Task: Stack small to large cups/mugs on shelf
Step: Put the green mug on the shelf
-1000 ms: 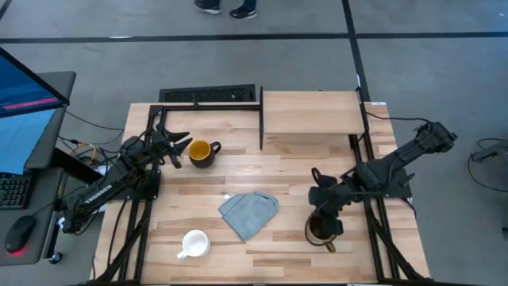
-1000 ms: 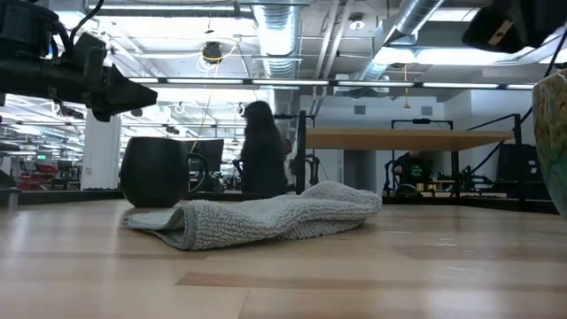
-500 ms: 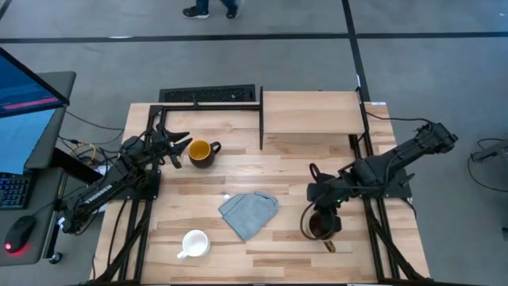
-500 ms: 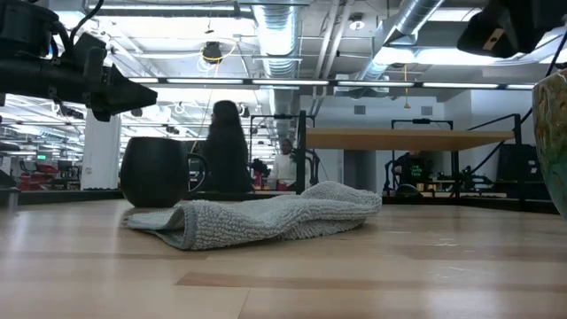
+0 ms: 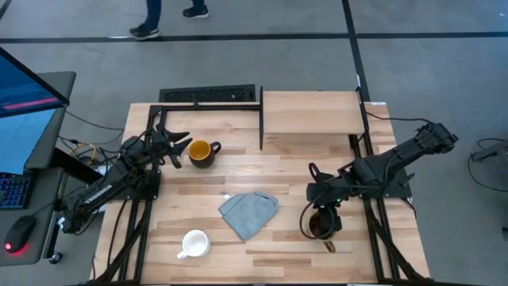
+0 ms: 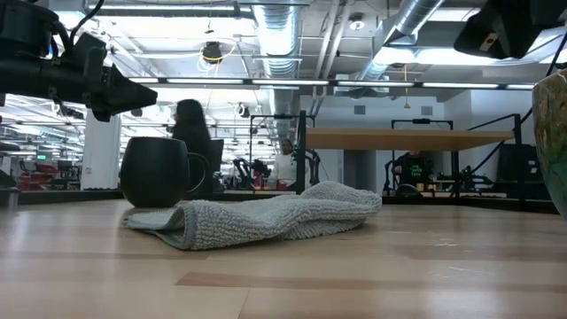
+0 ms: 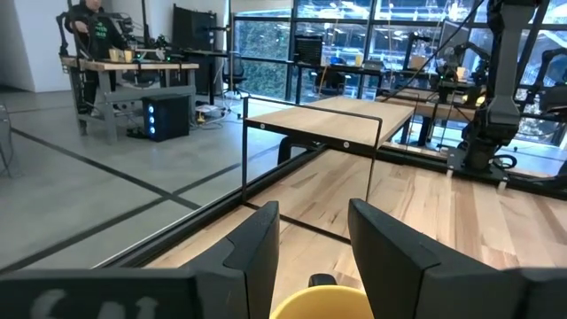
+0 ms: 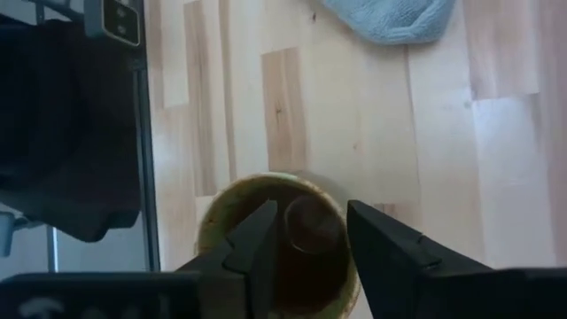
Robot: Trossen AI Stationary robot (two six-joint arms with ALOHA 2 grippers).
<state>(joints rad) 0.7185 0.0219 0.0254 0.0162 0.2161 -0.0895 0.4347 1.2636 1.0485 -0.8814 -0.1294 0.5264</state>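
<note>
On the planked table [image 5: 286, 171] we see the right gripper [image 5: 319, 208], jaws spread, shifted slightly further over the olive-tan mug [image 5: 318, 227] near the front right edge, unlifted; the left gripper [image 5: 176, 148] waits open beside the dark mug [image 5: 202, 152].

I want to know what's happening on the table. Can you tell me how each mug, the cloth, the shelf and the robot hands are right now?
olive-tan mug: upright, under right hand.
dark mug: upright on table, not held.
white mug: upright, alone near front edge.
cloth: crumpled, mid-table.
shelf: no mugs on it.
left hand: open beside dark mug.
right hand: open above olive-tan mug's rim.
</note>
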